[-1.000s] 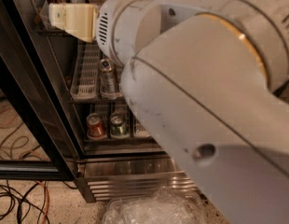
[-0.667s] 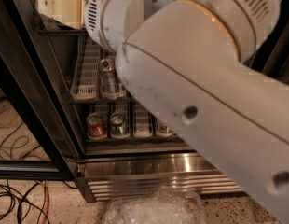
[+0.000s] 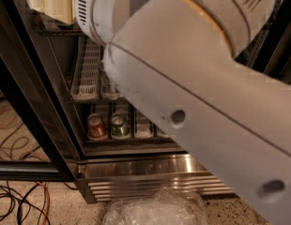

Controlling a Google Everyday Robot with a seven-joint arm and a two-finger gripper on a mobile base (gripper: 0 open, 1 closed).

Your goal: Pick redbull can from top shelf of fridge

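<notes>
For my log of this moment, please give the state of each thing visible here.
fridge: door open.
gripper: top left, inside the fridge by an upper rack.
red can: upright on the lower rack.
green can: upright, beside the red can.
redbull can: hidden from view.
plastic wrap: crumpled on the floor.

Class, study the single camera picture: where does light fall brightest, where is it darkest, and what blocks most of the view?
Camera view: the pale arm is brightest and blocks most of the fridge; the hand, at the top left edge, is warmly lit; the steel base shows soft glare; the black door frame is darkest.
</notes>
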